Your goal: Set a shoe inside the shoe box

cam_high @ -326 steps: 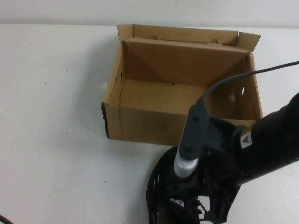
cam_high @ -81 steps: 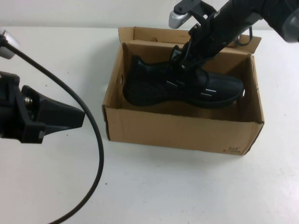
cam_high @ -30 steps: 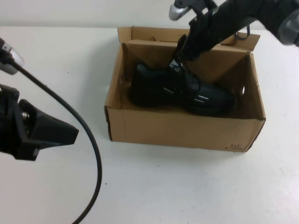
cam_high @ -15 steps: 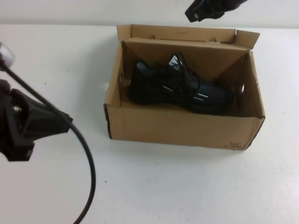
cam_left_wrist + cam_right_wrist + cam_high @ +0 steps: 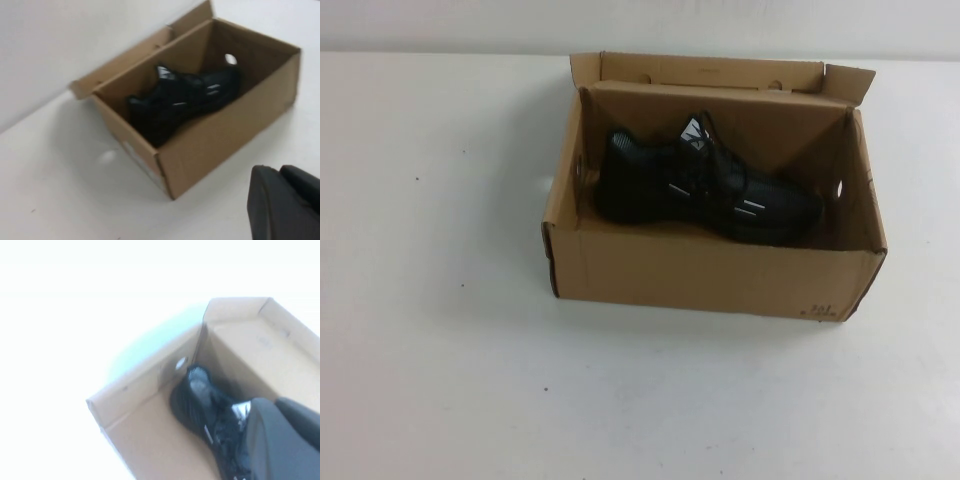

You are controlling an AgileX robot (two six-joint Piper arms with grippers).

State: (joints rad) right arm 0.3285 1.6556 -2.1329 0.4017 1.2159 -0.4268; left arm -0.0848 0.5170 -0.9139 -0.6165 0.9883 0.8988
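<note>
Shoe (image 5: pixel 705 190) sits upright inside shoe box (image 5: pixel 710 275) on the floor, toe toward robot's right; looks light, soft upper w/ stiff ridged sole, best grabbed at collar/tongue; left gripper (image 5: pixel 285 202) and right gripper (image 5: pixel 280 435) off the shoe, fingers shut.

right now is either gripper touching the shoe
Apart. The high view shows the shoe lying alone in the shoe box, no arm near. Each wrist view shows only a corner of the left gripper and right gripper.
</note>
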